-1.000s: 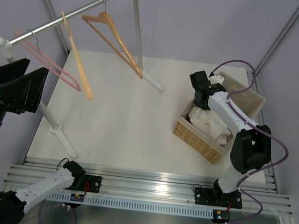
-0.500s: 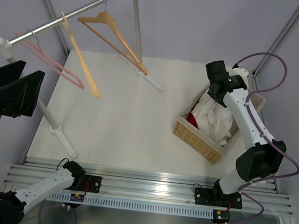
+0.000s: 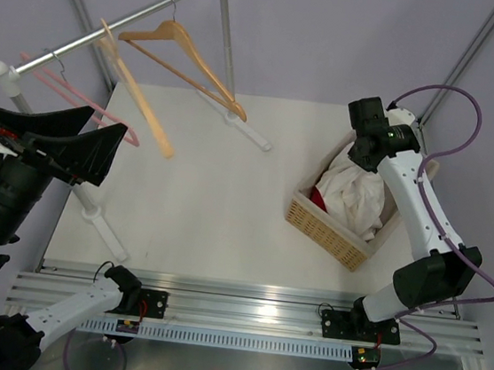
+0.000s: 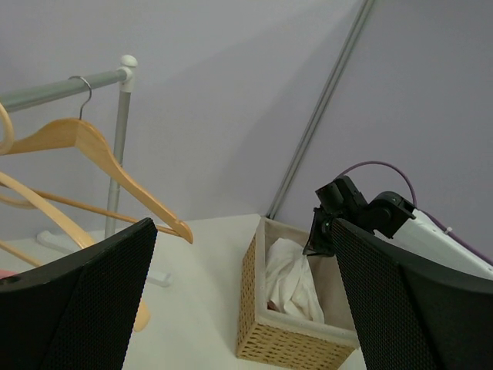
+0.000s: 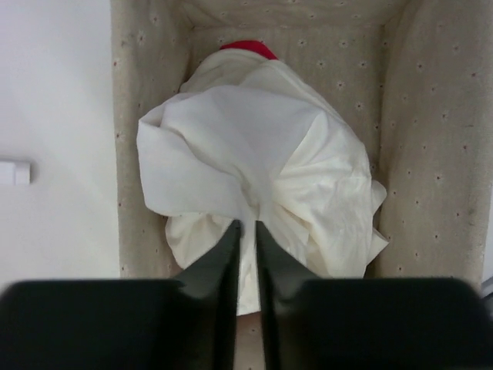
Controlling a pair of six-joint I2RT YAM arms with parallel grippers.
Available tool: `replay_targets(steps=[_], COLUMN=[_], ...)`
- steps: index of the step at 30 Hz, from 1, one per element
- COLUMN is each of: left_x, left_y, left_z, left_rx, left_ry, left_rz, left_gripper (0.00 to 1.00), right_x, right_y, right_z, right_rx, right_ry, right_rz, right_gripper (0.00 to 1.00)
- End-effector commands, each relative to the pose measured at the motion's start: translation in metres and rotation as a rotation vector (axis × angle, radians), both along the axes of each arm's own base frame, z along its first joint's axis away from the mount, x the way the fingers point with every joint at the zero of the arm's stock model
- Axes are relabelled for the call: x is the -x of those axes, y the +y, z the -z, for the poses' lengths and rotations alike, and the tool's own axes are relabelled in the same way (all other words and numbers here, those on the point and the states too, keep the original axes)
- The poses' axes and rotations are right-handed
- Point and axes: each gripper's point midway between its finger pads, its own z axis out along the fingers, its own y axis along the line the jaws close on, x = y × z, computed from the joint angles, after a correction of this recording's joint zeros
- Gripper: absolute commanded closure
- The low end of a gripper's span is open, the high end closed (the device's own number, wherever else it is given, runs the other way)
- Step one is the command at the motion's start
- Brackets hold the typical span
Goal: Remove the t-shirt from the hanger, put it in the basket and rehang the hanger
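The white t-shirt (image 3: 358, 193) lies bunched in a wicker basket (image 3: 327, 230) at the right. It is off every hanger. My right gripper (image 3: 358, 160) hangs over the basket, shut on a gathered fold of the t-shirt (image 5: 246, 146), with the cloth pulled up toward the right gripper (image 5: 246, 225). Two bare wooden hangers (image 3: 185, 62) hang on the metal rail; I cannot tell which held the shirt. My left gripper (image 3: 107, 123) is wide open and empty at the far left, its fingers (image 4: 85, 301) framing the left wrist view, where the t-shirt (image 4: 293, 277) also shows.
A red cloth (image 3: 317, 197) lies under the shirt in the basket and also peeks out in the right wrist view (image 5: 245, 48). A thin pink hanger (image 3: 78, 99) hangs on the rail (image 3: 113, 31). The rack's upright post (image 3: 230, 58) and foot stand at the table's back.
My right gripper has risen out of the basket and moved back, drawing the shirt up. My left gripper has swung rightward. The wooden hangers have swung on the rail.
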Motion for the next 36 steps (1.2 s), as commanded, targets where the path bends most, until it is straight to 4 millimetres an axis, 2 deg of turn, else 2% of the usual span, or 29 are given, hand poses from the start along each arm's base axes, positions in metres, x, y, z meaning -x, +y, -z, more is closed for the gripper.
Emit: replay_targets(steps=[1, 5, 8, 9, 12, 13, 14, 15, 16, 17, 19, 23, 26, 27, 29, 30, 31, 32, 33, 34, 35, 36], left_x=[-0.016, -0.026, -0.031, -0.034, -0.038, -0.039, -0.041, -0.042, -0.043, -0.045, -0.047, -0.055, -0.061, -0.062, -0.065, -0.067, -0.068, -0.072, -0.075, -0.079, -0.085, -0.09], left_y=[-0.023, -0.035, -0.037, -0.039, -0.041, -0.043, -0.044, -0.045, -0.045, -0.045, -0.045, -0.041, -0.042, -0.043, -0.047, -0.048, -0.048, -0.05, -0.049, -0.046, -0.047, -0.045], left_z=[0.014, 0.018, 0.017, 0.018, 0.019, 0.019, 0.02, 0.019, 0.018, 0.022, 0.019, 0.02, 0.019, 0.018, 0.015, 0.013, 0.012, 0.013, 0.013, 0.014, 0.019, 0.022], left_rx=[-0.031, -0.045, -0.052, -0.056, -0.057, -0.059, -0.061, -0.063, -0.067, -0.081, -0.092, -0.117, -0.123, -0.124, -0.13, -0.134, -0.138, -0.143, -0.141, -0.133, -0.13, -0.127], left_ry=[0.057, 0.083, 0.086, 0.092, 0.102, 0.106, 0.114, 0.116, 0.118, 0.13, 0.135, 0.137, 0.141, 0.14, 0.135, 0.131, 0.125, 0.133, 0.137, 0.147, 0.168, 0.179], left_rz=[0.063, 0.089, 0.085, 0.085, 0.084, 0.086, 0.086, 0.088, 0.087, 0.08, 0.073, 0.03, 0.017, 0.022, 0.028, 0.029, 0.026, 0.02, 0.012, -0.015, -0.028, -0.053], left_gripper=[0.01, 0.01, 0.01, 0.01, 0.01, 0.01, 0.01, 0.01, 0.01, 0.01, 0.01, 0.01, 0.01, 0.01, 0.01, 0.01, 0.01, 0.01, 0.01, 0.01, 0.01, 0.01], right_x=[-0.005, -0.011, -0.023, -0.026, -0.033, -0.036, -0.035, -0.027, -0.025, -0.024, -0.017, -0.018, -0.025, -0.029, -0.032, -0.032, -0.031, -0.027, -0.021, -0.016, -0.011, 0.0], right_y=[0.02, 0.031, 0.043, 0.046, 0.048, 0.041, 0.036, 0.027, 0.018, 0.0, -0.021, -0.038, -0.037, -0.037, -0.035, -0.035, -0.035, -0.038, -0.038, -0.039, -0.04, -0.04], right_z=[-0.012, -0.015, -0.009, -0.003, 0.038, 0.062, 0.076, 0.102, 0.115, 0.123, 0.138, 0.144, 0.137, 0.126, 0.107, 0.081, 0.067, 0.052, 0.024, 0.011, 0.002, -0.014], right_rx=[-0.089, -0.157, -0.201, -0.206, -0.193, -0.194, -0.202, -0.208, -0.232, -0.246, -0.264, -0.238, -0.215, -0.206, -0.207, -0.194, -0.189, -0.175, -0.161, -0.153, -0.146, -0.135], right_ry=[-0.074, -0.094, -0.124, -0.117, -0.04, 0.013, 0.04, 0.097, 0.103, 0.099, 0.081, 0.091, 0.115, 0.107, 0.085, 0.043, 0.023, 0.003, -0.039, -0.053, -0.056, -0.057], right_rz=[-0.107, -0.105, -0.136, -0.141, -0.118, -0.073, -0.038, 0.004, 0.064, 0.121, 0.178, 0.18, 0.142, 0.117, 0.077, 0.034, 0.016, 0.01, -0.026, -0.039, -0.05, -0.083], right_gripper=[0.88, 1.0, 1.0, 1.0, 1.0, 1.0, 1.0, 1.0, 1.0, 1.0, 1.0, 1.0, 1.0, 1.0, 0.79, 0.67, 0.44, 0.34, 0.26, 0.18, 0.05, 0.0])
